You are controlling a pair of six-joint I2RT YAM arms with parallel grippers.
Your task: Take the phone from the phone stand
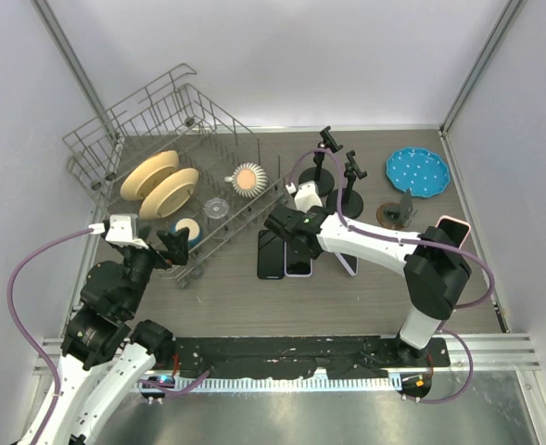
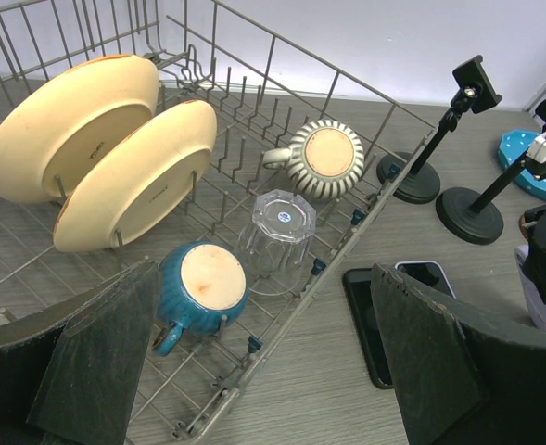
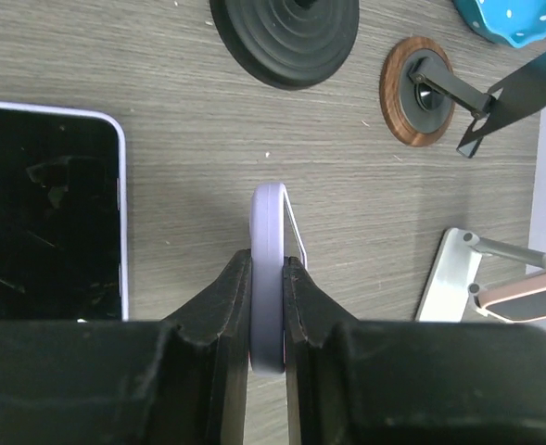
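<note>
**Right gripper clamped on a lavender phone, off every stand**

The right gripper (image 3: pixel 268 267) is closed tight on a lavender phone (image 3: pixel 271 218), its two fingers (image 3: pixel 228 297) pressed against the phone's flat faces. The phone stands on edge in the wrist view, one rounded corner poking out past the fingertips over the wooden table (image 3: pixel 365 213). Whether that corner touches the table cannot be told.

Just to the left of the held phone, another phone in a pale case (image 3: pixel 45 213) lies flat, screen up. Beyond the held phone sits the round black base (image 3: pixel 286 32) of a clamp stand. Further right is a wooden-based stand (image 3: pixel 402 111) with a dark tilted plate, nothing resting on it. At the right edge of the wrist view a white stand (image 3: pixel 449 273) carries a pink phone (image 3: pixel 527 286) — well apart from the held one. A teal dotted dish (image 1: pixel 417 171) lies at the far right of the table.

The left gripper (image 2: pixel 263 371) hangs spread wide and holds nothing, over the near edge of a wire dish rack (image 1: pixel 96 139). The rack holds two cream plates (image 2: pixel 129 171), an upturned teal mug (image 2: pixel 203 283), a clear glass (image 2: pixel 282 222) and a striped cup (image 2: pixel 323 158) — all inside its wires.
</note>
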